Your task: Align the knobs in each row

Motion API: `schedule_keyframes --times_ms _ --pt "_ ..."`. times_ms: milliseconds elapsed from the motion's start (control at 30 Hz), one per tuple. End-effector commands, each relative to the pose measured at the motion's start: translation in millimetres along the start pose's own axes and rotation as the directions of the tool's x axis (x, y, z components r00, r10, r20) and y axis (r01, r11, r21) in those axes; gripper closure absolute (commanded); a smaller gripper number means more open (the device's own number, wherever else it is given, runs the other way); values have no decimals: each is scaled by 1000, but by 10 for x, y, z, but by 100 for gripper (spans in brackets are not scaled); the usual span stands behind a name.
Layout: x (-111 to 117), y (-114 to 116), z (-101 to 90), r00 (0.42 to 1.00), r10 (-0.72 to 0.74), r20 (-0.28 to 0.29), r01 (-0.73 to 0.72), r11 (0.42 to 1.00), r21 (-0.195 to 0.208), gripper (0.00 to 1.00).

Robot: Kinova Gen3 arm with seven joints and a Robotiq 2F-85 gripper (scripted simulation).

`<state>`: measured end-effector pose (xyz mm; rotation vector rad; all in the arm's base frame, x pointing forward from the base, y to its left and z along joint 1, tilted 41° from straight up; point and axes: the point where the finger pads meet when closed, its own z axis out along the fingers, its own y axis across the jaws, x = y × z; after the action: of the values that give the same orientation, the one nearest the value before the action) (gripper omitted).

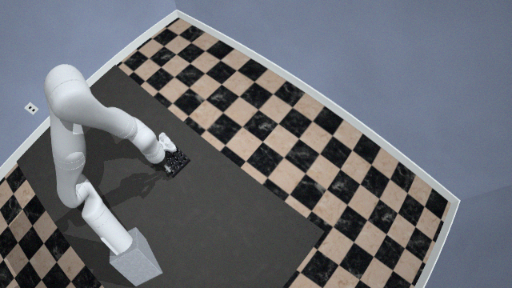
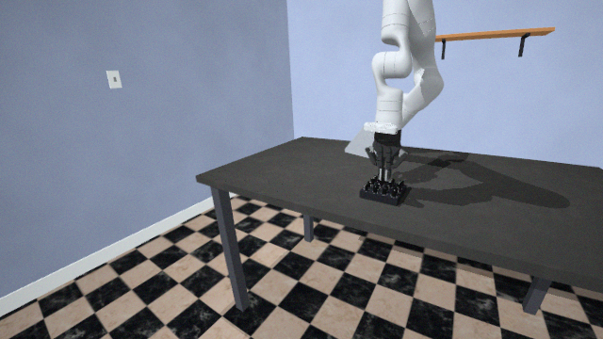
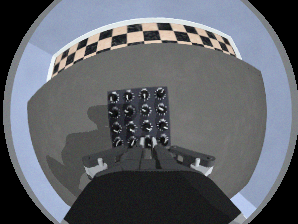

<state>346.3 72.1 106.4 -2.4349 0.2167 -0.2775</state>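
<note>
The knob box (image 1: 183, 165) (image 2: 377, 198) (image 3: 137, 103) is dark and stands flat on the table, with four rows of four black knobs. White marks ring the knobs; the white lines are visible on several, but the names are too small to read. My gripper (image 2: 384, 178) (image 3: 148, 143) points down at the box. Its fingertips are close together around one knob, in the row nearest the gripper in the wrist view, third from the left. The fingers partly hide that knob and its line. The socket is not visible, so I cannot tell the row letter.
The dark table top (image 1: 224, 212) (image 2: 292, 169) (image 3: 215, 100) extends around the box. Neighbouring knobs stand close on both sides of the fingers. The arm's grey base block (image 1: 138, 260) is at the table's near end in the top view. A wooden shelf (image 2: 495, 35) is on the wall.
</note>
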Motion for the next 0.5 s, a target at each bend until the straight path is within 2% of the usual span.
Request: schedule_keyframes --times_ms 0,467 --pt "-21 -1 4 999 -39 7 38 999 3 92" --pt "-20 0 3 994 -114 6 114 994 4 92"
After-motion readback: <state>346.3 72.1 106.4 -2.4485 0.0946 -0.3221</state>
